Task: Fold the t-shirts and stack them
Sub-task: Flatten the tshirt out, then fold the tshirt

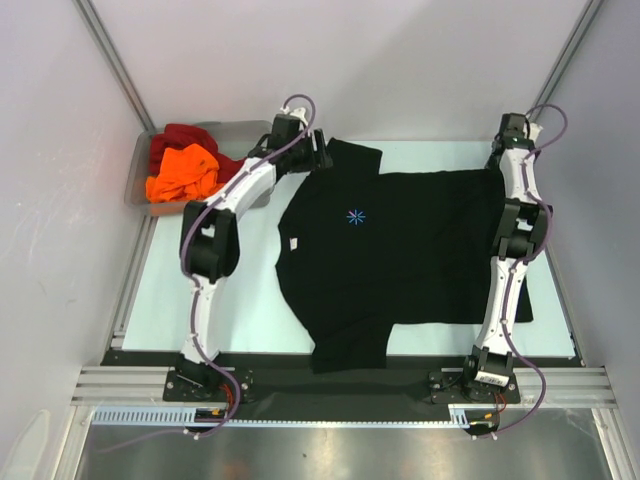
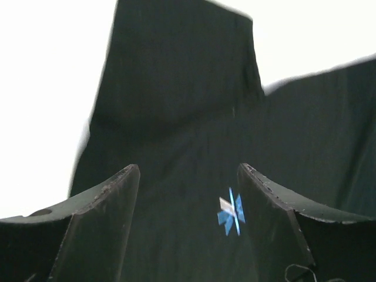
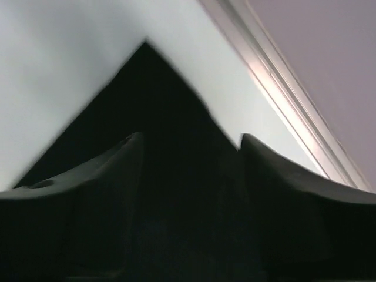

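Evidently the black shirt (image 1: 420, 250) lies spread across the table (image 1: 170, 300) (logo (image 1: 356, 216) up). Left claw (image 2: 188, 167) and right claw (image 3: 192, 136) hang wide over its far edge; pinch sleeve (image 2: 176, 70) and hem corner (image 3: 147, 70) together, then fold evenly.

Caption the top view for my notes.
Black shirt flat on the table, left gripper at its far sleeve, right gripper at its far hem corner; orange shirt and red shirt in the bin.
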Motion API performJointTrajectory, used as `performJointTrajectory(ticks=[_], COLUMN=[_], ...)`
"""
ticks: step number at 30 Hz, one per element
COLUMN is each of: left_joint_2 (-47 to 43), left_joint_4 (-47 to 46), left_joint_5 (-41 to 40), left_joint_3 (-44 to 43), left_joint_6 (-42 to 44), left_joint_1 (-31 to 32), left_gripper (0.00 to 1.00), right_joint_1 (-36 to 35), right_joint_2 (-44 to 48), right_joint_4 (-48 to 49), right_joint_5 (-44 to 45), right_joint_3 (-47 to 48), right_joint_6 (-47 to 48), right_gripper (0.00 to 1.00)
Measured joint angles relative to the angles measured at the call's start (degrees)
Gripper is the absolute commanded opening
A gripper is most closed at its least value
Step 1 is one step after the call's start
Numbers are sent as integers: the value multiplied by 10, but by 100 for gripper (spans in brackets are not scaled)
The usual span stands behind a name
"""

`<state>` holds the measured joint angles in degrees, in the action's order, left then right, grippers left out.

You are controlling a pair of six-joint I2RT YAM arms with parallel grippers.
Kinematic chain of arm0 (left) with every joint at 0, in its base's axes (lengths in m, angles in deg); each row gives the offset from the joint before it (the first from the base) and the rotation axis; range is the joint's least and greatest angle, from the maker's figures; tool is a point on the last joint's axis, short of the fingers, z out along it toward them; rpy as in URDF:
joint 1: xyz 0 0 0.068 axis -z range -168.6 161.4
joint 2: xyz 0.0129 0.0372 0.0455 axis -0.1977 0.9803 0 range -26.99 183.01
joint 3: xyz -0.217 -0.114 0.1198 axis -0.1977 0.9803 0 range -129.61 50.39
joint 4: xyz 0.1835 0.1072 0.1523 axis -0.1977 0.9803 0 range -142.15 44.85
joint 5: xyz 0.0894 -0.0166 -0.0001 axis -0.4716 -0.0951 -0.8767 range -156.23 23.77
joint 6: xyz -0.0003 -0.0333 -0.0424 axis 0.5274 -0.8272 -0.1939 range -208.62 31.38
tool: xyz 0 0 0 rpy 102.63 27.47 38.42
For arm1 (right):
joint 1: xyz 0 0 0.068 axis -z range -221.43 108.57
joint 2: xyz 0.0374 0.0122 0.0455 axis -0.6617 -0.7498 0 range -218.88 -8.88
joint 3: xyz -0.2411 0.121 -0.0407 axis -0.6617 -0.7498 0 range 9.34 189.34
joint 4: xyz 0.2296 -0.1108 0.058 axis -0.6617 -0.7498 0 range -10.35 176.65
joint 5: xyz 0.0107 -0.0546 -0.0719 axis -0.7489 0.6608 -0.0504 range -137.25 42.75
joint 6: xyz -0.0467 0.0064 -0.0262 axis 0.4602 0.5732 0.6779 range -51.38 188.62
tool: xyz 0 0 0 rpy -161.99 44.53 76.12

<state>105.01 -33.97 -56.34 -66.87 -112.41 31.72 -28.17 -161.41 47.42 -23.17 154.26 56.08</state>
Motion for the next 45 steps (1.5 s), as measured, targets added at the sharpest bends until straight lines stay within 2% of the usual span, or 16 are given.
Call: performJointTrajectory(ticks=[3, 6, 10, 14, 20, 23, 25, 31, 35, 45], left_joint_2=[-74, -191, -370, -523, -664, -684, -684, -691, -692, -650], left_joint_4=[31, 56, 75, 106, 132, 132, 134, 110, 68, -11], left_joint_5=[-25, -48, -63, -79, -89, -80, -79, -57, -30, 17], left_joint_3=[75, 199, 378, 516, 696, 776, 807, 853, 890, 920], left_joint_6=[10, 14, 2, -40, -143, -193, -217, -287, -329, -406], left_joint_1=[23, 60, 106, 135, 229, 235, 234, 234, 234, 246], left_gripper=[70, 67, 63, 60, 61, 60, 53, 52, 57, 55], right_joint_1=[-21, -43, -65, -78, -129, -187, -219, -227, -227, -203], right_joint_2=[41, 118, 264, 422, 625, 706, 756, 884, 927, 960], right_joint_4=[-62, -122, -167, -170, -162, -158, -158, -177, -196, -214], right_joint_5=[12, 8, -9, -64, -176, -217, -246, -282, -286, -285], right_joint_3=[-17, -64, -201, -364, -586, -674, -731, -862, -882, -896], right_joint_6=[-10, -38, -68, -86, -108, -121, -130, -157, -163, -164], right_gripper=[78, 79, 79, 78, 77, 77, 77, 77, 77, 77])
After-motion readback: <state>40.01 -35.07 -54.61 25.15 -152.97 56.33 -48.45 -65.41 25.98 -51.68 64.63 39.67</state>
